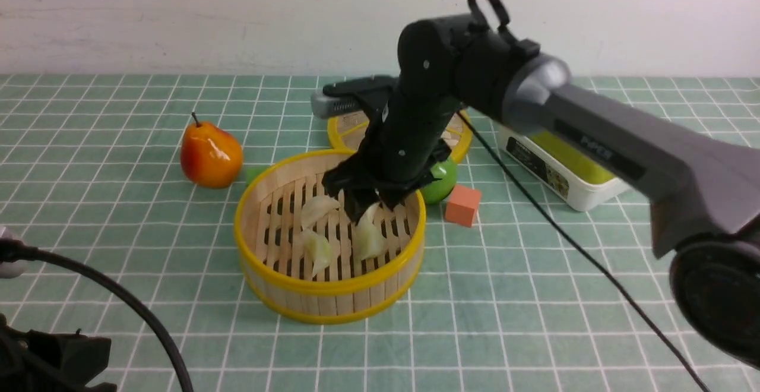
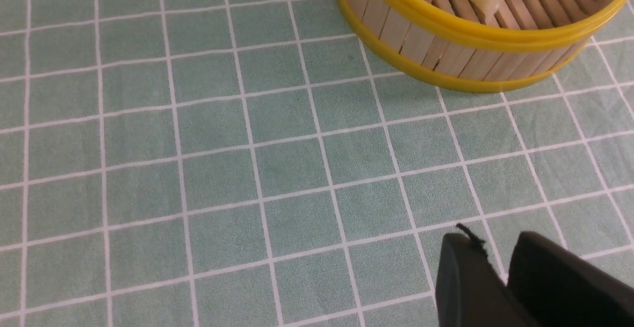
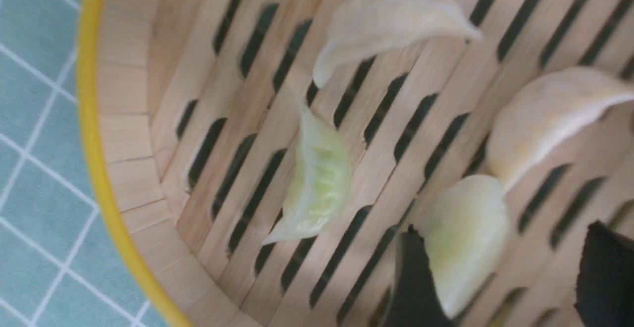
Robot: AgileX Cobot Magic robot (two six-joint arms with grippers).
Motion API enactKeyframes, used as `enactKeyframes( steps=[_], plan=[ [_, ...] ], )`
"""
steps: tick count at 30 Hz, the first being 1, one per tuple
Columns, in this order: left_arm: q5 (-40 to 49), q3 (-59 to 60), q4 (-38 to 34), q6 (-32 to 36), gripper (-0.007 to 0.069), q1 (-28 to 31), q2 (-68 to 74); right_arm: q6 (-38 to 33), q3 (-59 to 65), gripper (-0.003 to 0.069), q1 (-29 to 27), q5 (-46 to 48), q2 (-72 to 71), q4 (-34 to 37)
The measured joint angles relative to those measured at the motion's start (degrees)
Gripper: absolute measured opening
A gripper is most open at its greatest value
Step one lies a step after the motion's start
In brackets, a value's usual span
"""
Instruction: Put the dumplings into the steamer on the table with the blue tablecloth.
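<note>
Right gripper has its jaws spread wide inside the steamer, all four dumplings on its slats, one below a finger, so you wanna lift straight up, no dragging

Steamer half outside left wrist view

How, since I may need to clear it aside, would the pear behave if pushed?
The pear stands stem-up on a rounded base, so it would probably tip, then roll in a curve. Its glossy skin suggests the jaws might slip. It looks rigid, not squashy.
</note>
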Motion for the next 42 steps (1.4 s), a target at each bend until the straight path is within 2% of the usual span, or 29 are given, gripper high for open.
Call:
enactKeyframes(
  steps=[2, 3, 7, 9, 10, 11, 12, 15, 20, 24, 28, 29, 31, 36, 42],
  plan=[
    [0.00, 0.00, 0.00, 0.00, 0.0141, 0.00, 0.00, -0.29, -0.01, 0.0386, 0.06, 0.05, -4.19, -2.65],
    [0.00, 0.00, 0.00, 0.00, 0.0143, 0.00, 0.00, -1.18, -0.25, 0.0324, 0.05, 0.53, -9.84, -6.06],
    [0.02, 0.00, 0.00, 0.00, 0.0143, 0.00, 0.00, -1.18, -0.65, 0.0167, 0.05, 3.53, -21.17, -14.01],
    [0.07, 0.00, 0.00, 0.00, 0.0143, 0.00, 0.00, -1.18, 0.46, 0.0065, 0.05, 5.87, -28.52, -18.57],
    [0.07, 0.00, 0.00, 0.00, 0.0143, 0.00, 0.00, -1.18, 0.46, 0.0056, 0.05, 5.98, -28.52, -18.85],
    [0.07, 0.00, 0.00, -0.05, 0.0143, 0.00, 0.00, -1.18, 3.43, 0.0006, 0.05, 6.01, -32.94, -20.18],
    [0.07, 0.00, 0.00, -0.05, 0.0143, 0.00, 0.00, -0.81, 6.99, -0.0015, 0.05, 5.41, -37.62, -20.70],
    [0.07, 0.00, 0.00, -0.05, 0.0144, 0.00, 0.00, -0.24, 17.37, -0.0020, 0.05, 1.23, -46.31, -21.03],
    [0.07, 0.00, 0.00, -0.05, 0.0148, 0.00, 0.00, 2.50, 47.22, -0.0020, 0.05, -16.31, -67.13, -22.77],
    [0.07, 0.00, 0.00, -0.05, 0.0153, 0.00, 0.00, 7.70, 70.97, -0.0019, 0.05, -34.86, -82.79, -23.81],
    [0.07, 0.00, 0.00, -0.05, 0.0156, 0.00, 0.00, 12.80, 95.79, -0.0016, 0.05, -57.37, -96.28, -27.14],
    [0.07, 0.00, 0.00, -0.05, 0.0156, 0.00, 0.00, 12.80, 96.77, -0.0015, 0.05, -58.30, -96.28, -27.30],
    [0.07, 0.00, 0.00, -0.05, 0.0162, 0.00, 0.00, 14.08, 108.20, -0.0012, 0.05, -67.35, -100.99, -28.44],
    [0.07, 0.00, 0.00, -0.05, 0.0165, 0.00, 0.00, 14.02, 120.24, -0.0007, 0.05, -72.35, -107.44, -26.49],
    [0.08, 0.00, 0.00, -0.05, 0.0172, 0.00, 0.00, 11.02, 124.49, -0.0002, 0.05, -68.99, -113.19, -25.99]
  ],
)
